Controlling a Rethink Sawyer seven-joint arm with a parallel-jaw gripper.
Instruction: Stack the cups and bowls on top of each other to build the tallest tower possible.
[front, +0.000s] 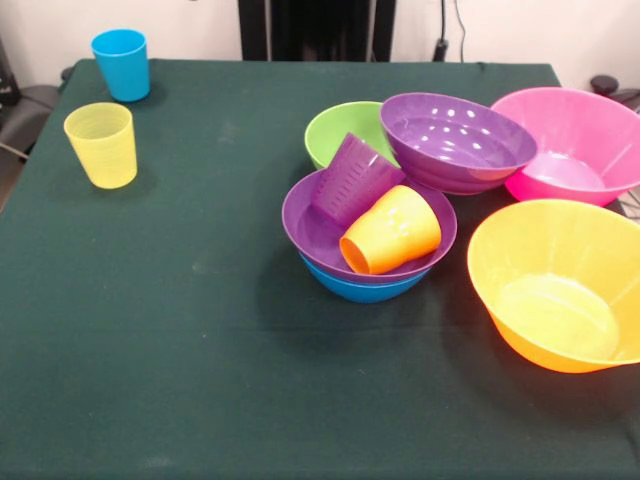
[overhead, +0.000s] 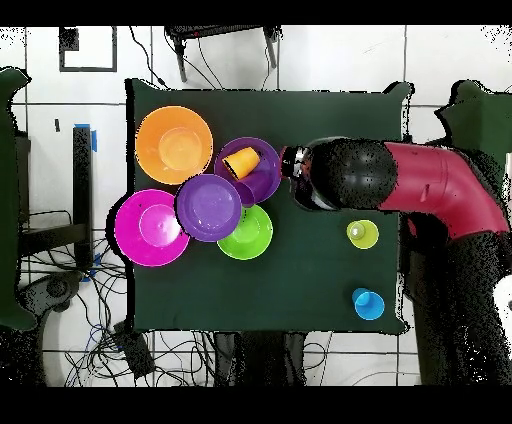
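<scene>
Orange cup (front: 391, 230) and purple cup (front: 353, 178) tipped inside the purple-on-blue tower (front: 368, 262), mid-counter (front: 150, 350). Light, slick plastic, probably best pinched at the rim. Pincer hidden; state unclear.

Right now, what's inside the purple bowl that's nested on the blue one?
The purple bowl holds two tipped cups: the orange cup on its side and the purple cup leaning behind it. They cover the bowl's floor, and the blue bowl shows only an edge.

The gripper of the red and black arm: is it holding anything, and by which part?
It cannot be told. The overhead view shows only the arm's bulky black head beside the purple plastic bowl; the front view shows no gripper.
</scene>
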